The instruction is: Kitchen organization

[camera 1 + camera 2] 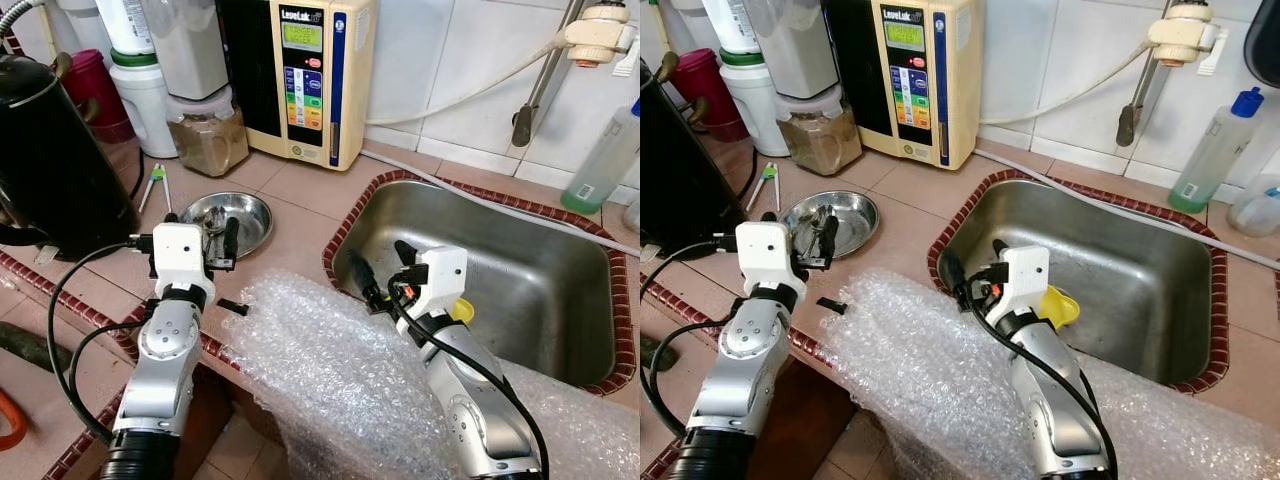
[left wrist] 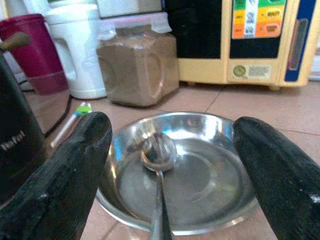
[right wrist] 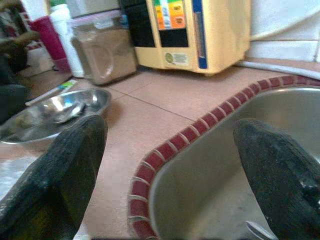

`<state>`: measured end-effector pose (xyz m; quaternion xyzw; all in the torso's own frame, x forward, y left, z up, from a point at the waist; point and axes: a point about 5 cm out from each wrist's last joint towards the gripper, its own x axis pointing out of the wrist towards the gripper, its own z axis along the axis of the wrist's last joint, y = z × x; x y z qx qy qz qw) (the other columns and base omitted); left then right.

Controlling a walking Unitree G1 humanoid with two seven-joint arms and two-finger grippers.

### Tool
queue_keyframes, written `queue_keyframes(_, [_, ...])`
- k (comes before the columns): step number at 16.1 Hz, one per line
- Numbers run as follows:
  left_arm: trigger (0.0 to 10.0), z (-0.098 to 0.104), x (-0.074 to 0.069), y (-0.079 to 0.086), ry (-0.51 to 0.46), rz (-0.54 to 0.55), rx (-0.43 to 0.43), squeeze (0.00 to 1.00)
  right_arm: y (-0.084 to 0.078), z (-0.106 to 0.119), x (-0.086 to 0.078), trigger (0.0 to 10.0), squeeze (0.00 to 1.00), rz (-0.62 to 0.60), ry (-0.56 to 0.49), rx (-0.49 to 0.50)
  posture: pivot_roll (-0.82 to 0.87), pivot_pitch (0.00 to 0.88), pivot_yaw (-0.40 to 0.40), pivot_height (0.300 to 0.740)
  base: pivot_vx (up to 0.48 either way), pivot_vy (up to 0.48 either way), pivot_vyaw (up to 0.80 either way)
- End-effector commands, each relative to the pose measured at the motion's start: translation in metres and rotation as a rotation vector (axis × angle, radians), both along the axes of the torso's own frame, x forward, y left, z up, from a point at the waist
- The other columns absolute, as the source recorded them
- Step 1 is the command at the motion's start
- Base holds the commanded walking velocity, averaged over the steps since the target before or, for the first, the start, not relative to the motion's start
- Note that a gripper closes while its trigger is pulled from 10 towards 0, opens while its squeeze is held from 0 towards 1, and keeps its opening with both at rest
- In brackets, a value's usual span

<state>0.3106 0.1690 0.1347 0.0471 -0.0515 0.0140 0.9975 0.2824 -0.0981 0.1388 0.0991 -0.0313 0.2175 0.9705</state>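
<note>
A shallow steel dish point(image 1: 250, 213) sits on the tiled counter with a metal spoon point(image 2: 158, 152) lying in it. My left gripper point(image 1: 208, 240) hovers open at the dish's near rim, one finger on each side of the spoon's handle, holding nothing. My right gripper point(image 1: 385, 268) stands open and holds nothing above the left rim of the steel sink point(image 1: 520, 270). A yellow object point(image 1: 1060, 305) lies in the sink beside my right wrist.
Bubble wrap point(image 1: 330, 380) drapes over the counter's front edge between my arms. A black kettle point(image 1: 50, 150) stands at the left. Behind the dish are a jar of brown powder point(image 1: 208, 135), a white jug point(image 1: 145, 100) and a cream water machine point(image 1: 310, 75). A green bottle point(image 1: 605, 160) stands far right.
</note>
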Motion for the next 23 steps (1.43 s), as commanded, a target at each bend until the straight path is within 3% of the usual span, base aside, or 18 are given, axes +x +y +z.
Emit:
queue_keyframes(1, [10.0,-0.002,-0.003,-0.002,-0.003,-0.010,0.010,0.00,0.009,0.009,-0.005,10.0,0.00,0.083,-0.032,0.002,0.04,0.029,0.024,0.740,0.000,0.000,0.00])
queue_keyframes(3, [10.0,-0.013,-0.007,-0.001,0.022,-0.014,0.020,0.00,0.020,0.011,-0.020,10.0,0.00,0.232,-0.047,0.013,0.03,0.030,0.029,0.740,0.000,0.000,0.00])
queue_keyframes(11, [10.0,-0.033,-0.016,0.003,0.079,0.023,0.016,0.00,0.019,0.014,-0.023,10.0,0.00,0.258,-0.044,0.011,0.03,0.031,0.021,0.740,0.000,0.000,0.00])
queue_keyframes(13, [4.4,-0.038,-0.015,0.004,0.100,0.040,0.004,0.00,0.026,0.016,-0.032,10.0,0.00,0.366,-0.046,0.039,0.03,0.031,0.021,0.740,0.000,0.000,0.00])
queue_keyframes(15, [2.0,-0.039,-0.013,0.004,0.104,0.038,-0.004,0.00,0.030,0.016,-0.035,10.0,0.00,0.398,-0.041,0.038,0.03,0.028,0.021,0.740,0.000,0.000,0.00])
queue_keyframes(16, [0.1,-0.039,-0.012,0.004,0.105,0.036,-0.007,0.00,0.030,0.016,-0.036,10.0,0.00,0.400,-0.040,0.035,0.03,0.028,0.022,0.740,0.000,0.000,0.00])
queue_keyframes(23, [0.0,-0.037,0.000,0.002,0.095,0.029,-0.020,0.00,0.031,0.016,-0.042,10.0,0.00,0.461,-0.028,0.052,0.02,0.025,0.029,0.740,0.000,0.000,0.00])
